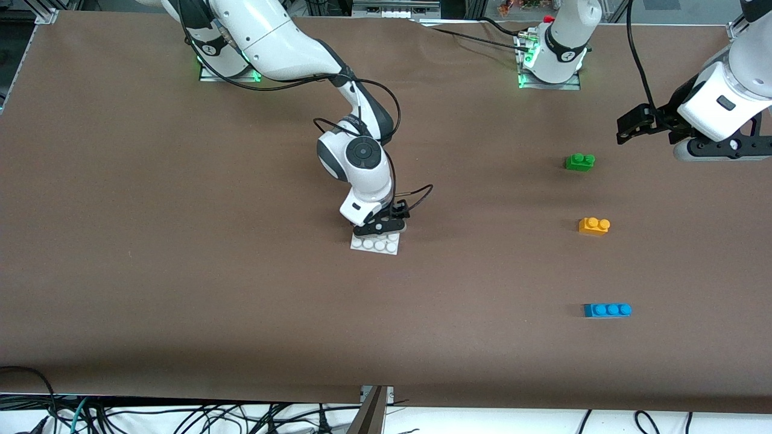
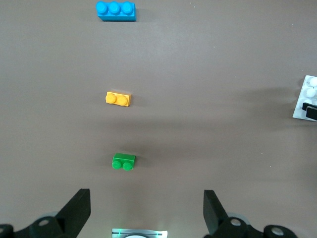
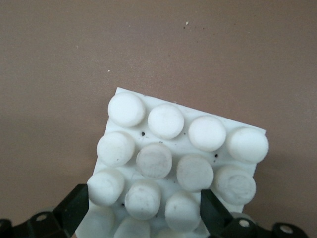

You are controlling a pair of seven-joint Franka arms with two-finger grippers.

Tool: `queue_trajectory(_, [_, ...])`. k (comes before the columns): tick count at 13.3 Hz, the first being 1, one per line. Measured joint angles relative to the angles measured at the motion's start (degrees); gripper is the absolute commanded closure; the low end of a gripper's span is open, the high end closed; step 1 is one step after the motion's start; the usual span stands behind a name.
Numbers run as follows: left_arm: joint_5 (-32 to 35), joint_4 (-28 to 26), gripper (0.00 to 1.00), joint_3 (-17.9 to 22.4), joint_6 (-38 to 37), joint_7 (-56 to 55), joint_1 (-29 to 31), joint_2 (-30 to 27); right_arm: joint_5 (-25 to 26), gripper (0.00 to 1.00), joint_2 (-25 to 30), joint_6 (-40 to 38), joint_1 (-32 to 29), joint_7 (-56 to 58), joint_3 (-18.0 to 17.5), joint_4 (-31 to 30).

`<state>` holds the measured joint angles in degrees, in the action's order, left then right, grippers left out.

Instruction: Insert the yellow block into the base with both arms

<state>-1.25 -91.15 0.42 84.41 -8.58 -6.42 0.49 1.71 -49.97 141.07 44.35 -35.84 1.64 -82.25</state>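
Observation:
The yellow block [image 1: 594, 226] [image 2: 118, 98] lies flat on the table toward the left arm's end, studs up, with nothing touching it. The white studded base [image 1: 375, 244] [image 3: 181, 146] lies near the table's middle. My right gripper [image 1: 379, 231] [image 3: 144, 196] is down on the part of the base farther from the front camera. It is open, its fingers spread over the studs and the plate not clamped. My left gripper [image 1: 633, 128] [image 2: 147, 196] hangs open and empty above the table at the left arm's end, with the green brick just ahead of it.
A green two-stud brick [image 1: 579, 162] [image 2: 123, 161] lies farther from the front camera than the yellow block. A blue three-stud brick [image 1: 607, 310] [image 2: 116, 10] lies nearer to that camera. The three bricks form a rough line. Brown table covering lies between them and the base.

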Motion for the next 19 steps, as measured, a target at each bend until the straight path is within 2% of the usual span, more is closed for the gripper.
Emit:
queue_trajectory(8, [0.0,0.0,0.0,-0.08,0.0,0.0,0.0,0.0,3.11,0.0,-0.04,-0.04,1.18,2.96,0.05,0.0])
queue_trajectory(19, [0.0,0.03,0.0,-0.1,0.0,0.0,0.0,0.0,3.3,0.0,-0.2,0.9,3.93,3.04,0.12,0.0])
